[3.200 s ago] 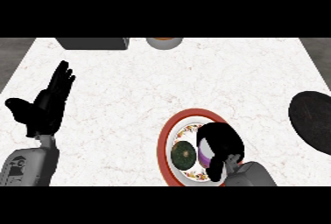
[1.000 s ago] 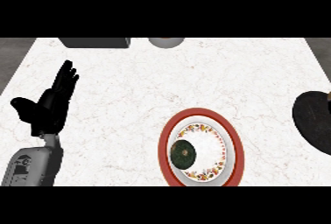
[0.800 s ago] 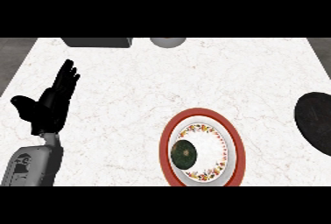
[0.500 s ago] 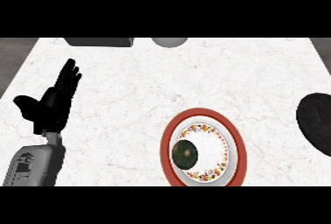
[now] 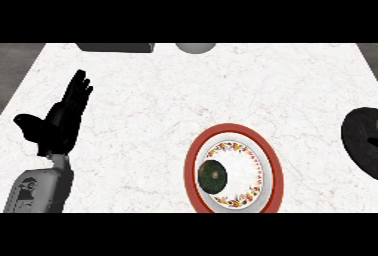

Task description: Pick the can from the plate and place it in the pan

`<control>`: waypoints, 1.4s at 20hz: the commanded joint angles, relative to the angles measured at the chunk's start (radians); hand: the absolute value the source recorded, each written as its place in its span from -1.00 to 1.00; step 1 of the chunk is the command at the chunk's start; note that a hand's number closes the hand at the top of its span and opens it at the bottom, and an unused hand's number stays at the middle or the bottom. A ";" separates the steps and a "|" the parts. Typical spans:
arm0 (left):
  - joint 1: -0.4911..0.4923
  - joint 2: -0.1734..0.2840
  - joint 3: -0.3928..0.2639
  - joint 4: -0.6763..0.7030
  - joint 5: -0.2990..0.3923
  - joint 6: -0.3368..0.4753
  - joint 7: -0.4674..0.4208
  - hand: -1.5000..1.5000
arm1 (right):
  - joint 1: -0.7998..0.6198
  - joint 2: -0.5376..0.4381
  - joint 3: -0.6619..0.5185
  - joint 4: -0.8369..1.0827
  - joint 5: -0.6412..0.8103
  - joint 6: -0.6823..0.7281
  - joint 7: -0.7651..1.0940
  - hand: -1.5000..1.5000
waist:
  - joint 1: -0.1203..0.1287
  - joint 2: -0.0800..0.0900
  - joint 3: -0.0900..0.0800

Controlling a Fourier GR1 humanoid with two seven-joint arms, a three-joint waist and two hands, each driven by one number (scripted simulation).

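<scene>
Right hand had left the view since earlier | round green item [image 5: 212, 176] lay on plate [image 5: 269, 165] | left hand [image 5: 63, 120] rested open | pan [image 5: 363, 140] at right edge

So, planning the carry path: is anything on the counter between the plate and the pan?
Nothing visible. The can is no longer on the plate, and only bare counter lies between the plate and the pan at the right edge.
</scene>
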 commanded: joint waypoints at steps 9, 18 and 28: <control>-0.005 0.014 0.026 -0.011 0.010 0.006 0.035 0.00 | 0.054 0.016 -0.223 0.018 -0.261 0.015 -0.380 -1.00 | -0.037 -0.014 -0.004; -0.040 0.051 0.076 0.048 0.001 0.021 0.024 0.00 | 0.281 0.012 -0.256 -0.107 -0.415 0.471 -0.456 -1.00 | -0.098 -0.029 -0.012; 0.046 0.023 0.041 -0.009 -0.022 0.028 0.001 0.00 | 0.659 0.160 -0.303 -0.545 -0.547 0.645 -0.411 -1.00 | -0.093 -0.028 -0.015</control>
